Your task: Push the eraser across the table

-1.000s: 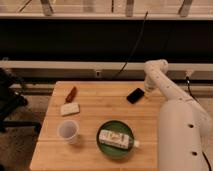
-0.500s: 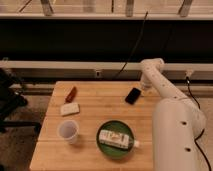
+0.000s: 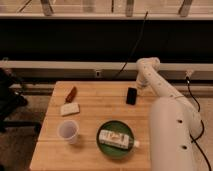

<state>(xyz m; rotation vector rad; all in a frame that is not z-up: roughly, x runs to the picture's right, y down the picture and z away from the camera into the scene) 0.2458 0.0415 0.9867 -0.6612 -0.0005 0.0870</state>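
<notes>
The end effector sits low at the far right part of the counter, at the end of the white arm that reaches in from the right; whether it is wide or narrow I cannot tell. Just beside it, toward the counter's middle, lies the eraser, very close or perhaps touching. Farther off are the reddish-brown oblong, the pale block, the cup and the green plate with its packet. Judging by this, the push is at most beginning: most of the counter's width lies ahead of the eraser.
</notes>
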